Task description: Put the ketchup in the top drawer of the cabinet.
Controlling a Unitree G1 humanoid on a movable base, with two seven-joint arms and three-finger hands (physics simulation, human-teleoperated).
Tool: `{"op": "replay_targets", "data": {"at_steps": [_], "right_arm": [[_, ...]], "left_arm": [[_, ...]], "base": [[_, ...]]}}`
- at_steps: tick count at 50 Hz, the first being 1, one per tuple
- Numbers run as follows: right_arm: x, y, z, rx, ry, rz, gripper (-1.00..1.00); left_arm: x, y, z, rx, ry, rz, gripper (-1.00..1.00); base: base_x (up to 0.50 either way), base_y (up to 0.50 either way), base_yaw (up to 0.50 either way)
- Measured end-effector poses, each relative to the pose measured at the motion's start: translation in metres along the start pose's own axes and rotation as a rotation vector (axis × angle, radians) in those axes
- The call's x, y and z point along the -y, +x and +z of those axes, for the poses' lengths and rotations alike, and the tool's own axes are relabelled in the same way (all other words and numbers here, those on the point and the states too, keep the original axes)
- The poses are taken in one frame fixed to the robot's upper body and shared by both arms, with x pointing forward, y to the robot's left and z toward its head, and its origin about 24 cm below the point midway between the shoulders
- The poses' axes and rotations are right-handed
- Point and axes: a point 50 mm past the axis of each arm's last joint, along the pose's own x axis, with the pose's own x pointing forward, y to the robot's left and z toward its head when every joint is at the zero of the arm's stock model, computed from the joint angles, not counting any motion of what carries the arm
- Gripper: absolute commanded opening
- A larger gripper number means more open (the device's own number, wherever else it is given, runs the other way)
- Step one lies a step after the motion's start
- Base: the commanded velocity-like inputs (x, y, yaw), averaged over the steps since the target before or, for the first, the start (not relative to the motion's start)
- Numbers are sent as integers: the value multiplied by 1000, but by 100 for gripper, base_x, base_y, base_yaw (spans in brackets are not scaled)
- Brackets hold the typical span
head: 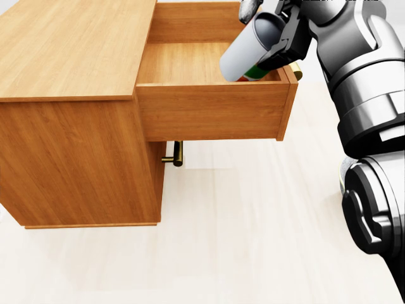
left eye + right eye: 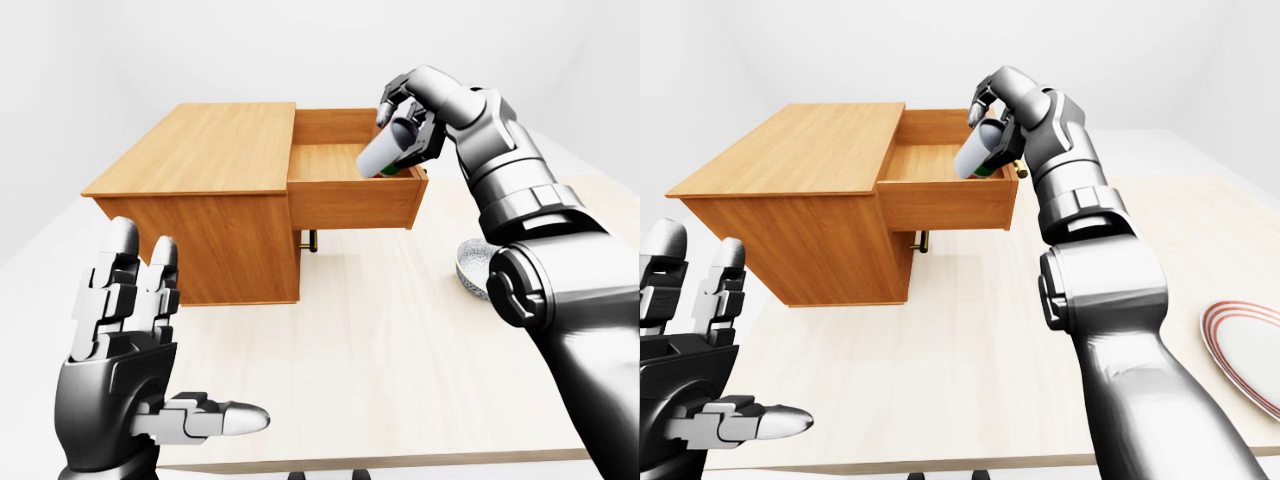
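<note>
- Left-eye view: a wooden cabinet (image 2: 200, 190) sits on a pale wooden table (image 2: 400, 370). Its top drawer (image 2: 355, 185) is pulled out toward the view's right.
- Left-eye view: the right hand (image 2: 410, 115) reaches over the drawer's right end, fingers wrapped round the ketchup bottle (image 2: 385, 152). The bottle is pale grey and tilted, its lower end dipping inside the drawer near the right corner.
- Left-eye view: the left hand (image 2: 130, 350) hangs at bottom left, well apart from the cabinet, holding nothing. Its fingers point up and are spread slightly; the thumb sticks out to the right.
- Left-eye view: a speckled bowl (image 2: 475, 265) rests on the table, partly hidden by the right forearm.
- Head view: closer and looking down. The open drawer fills the top middle, and its wooden floor is bare apart from the bottle's lower end.
- Head view: dark fingers (image 1: 288, 38) clamp the bottle's upper part. A red and green label shows where the bottle meets the drawer's wall. Whether the bottle touches the drawer floor cannot be told.
- Head view: a brass handle (image 1: 177, 154) pokes out under the open drawer, belonging to a lower drawer.
- Right-eye view: the same scene, shifted. A white plate (image 2: 1250, 350) with red rim rings lies on the table at far right, cut by the edge.
</note>
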Motion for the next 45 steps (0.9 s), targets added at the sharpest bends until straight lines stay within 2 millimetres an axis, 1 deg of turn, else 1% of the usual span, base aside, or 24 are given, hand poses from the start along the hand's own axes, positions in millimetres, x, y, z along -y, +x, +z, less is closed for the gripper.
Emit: {"op": "replay_targets", "data": {"at_steps": [6, 7, 8, 9, 10, 11, 23, 36, 40, 45], "right_arm": [[-1, 0, -1, -3, 0, 6, -100], [-1, 0, -1, -3, 0, 6, -94], [-1, 0, -1, -3, -2, 7, -94], [-1, 0, -1, -3, -2, 9, -12], [-1, 0, -1, -3, -4, 11, 58], [-2, 0, -1, -3, -7, 12, 100], [3, -1, -2, -12, -31, 8, 100], [10, -3, 1, -6, -45, -3, 100], [17, -5, 6, 3, -59, -11, 100], [33, -10, 18, 25, -90, -31, 100]], "left_arm": [[1, 0, -1, -4, -1, -2, 100], [1, 0, -1, -5, -1, -2, 100], [1, 0, -1, -6, -2, -2, 100], [1, 0, -1, -7, -2, -3, 100], [1, 0, -1, -7, -2, -3, 100], [1, -1, -1, -8, -2, -3, 100], [2, -2, -3, -23, -5, -11, 100], [3, -2, -3, -24, -6, -13, 100], [3, -1, -4, -25, -6, -13, 100], [3, -1, -4, -29, -6, -14, 100]], "base": [[0, 0, 0], [0, 0, 0], [0, 0, 0], [0, 0, 0], [0, 0, 0], [0, 0, 0], [0, 0, 0], [0, 0, 0], [0, 0, 0], [0, 0, 0]]}}
